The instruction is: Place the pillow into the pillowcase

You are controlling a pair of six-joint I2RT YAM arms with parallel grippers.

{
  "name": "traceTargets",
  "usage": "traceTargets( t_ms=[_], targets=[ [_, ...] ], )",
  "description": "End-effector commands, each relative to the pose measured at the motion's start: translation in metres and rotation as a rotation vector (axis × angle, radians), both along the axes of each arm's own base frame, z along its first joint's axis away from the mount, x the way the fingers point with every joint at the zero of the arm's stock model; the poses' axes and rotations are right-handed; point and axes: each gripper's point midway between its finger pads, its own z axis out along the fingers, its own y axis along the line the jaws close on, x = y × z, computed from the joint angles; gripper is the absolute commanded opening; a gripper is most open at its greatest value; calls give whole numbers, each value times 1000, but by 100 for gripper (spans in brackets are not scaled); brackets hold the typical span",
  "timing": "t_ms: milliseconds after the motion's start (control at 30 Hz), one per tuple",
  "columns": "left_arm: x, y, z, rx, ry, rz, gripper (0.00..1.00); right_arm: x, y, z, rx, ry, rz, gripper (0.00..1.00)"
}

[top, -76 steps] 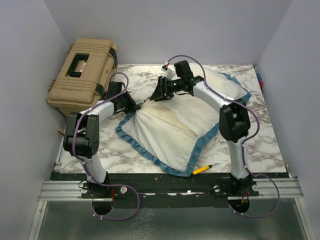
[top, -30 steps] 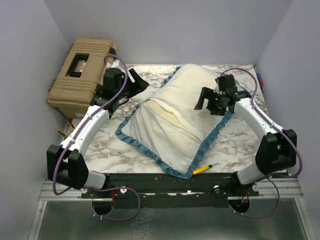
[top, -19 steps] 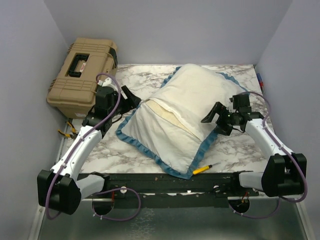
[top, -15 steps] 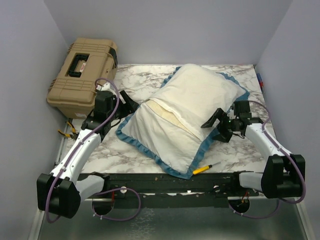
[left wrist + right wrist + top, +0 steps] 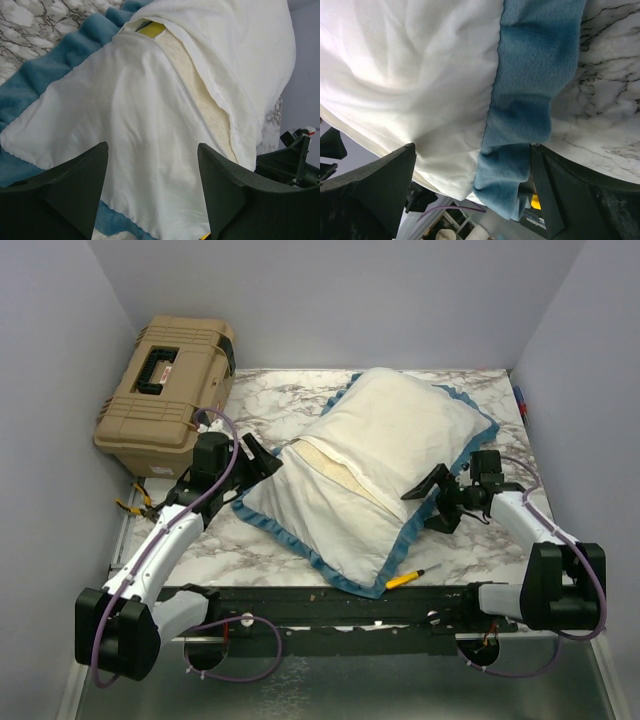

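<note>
The pillowcase lies diagonally on the marble table, plain white side up, ringed by blue ruffled trim. The cream pillow is inside and shows only as a strip through the slit opening. Its quilted face and mustard-yellow band appear in the left wrist view. My left gripper is open and empty beside the case's left corner, facing the white fabric. At the case's right edge my right gripper stands open, the blue trim between its fingers but not pinched.
A tan toolbox stands at the back left, just behind the left arm. A yellow-handled screwdriver lies near the table's front edge, below the case's near corner. Purple walls close in on three sides.
Both arms have drawn back toward the near edge. The left gripper rose at the case's left corner. The right gripper left the pillow's top for its right edge.
</note>
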Motion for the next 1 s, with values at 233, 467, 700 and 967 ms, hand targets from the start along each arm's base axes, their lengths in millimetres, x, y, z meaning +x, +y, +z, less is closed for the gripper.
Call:
traceTargets(
  t_ms=[233, 467, 700, 967],
  targets=[
    [-16, -21, -52, -77, 200, -74, 73, 22, 17, -18, 151, -14, 25, 92],
    [-1, -63, -82, 3, 252, -139, 71, 37, 22, -16, 180, -38, 89, 84],
    [24, -58, -111, 127, 275, -55, 69, 65, 30, 29, 208, -178, 149, 28],
    [54, -88, -99, 87, 261, -125, 69, 101, 37, 156, 142, -458, 239, 0]
  ],
)
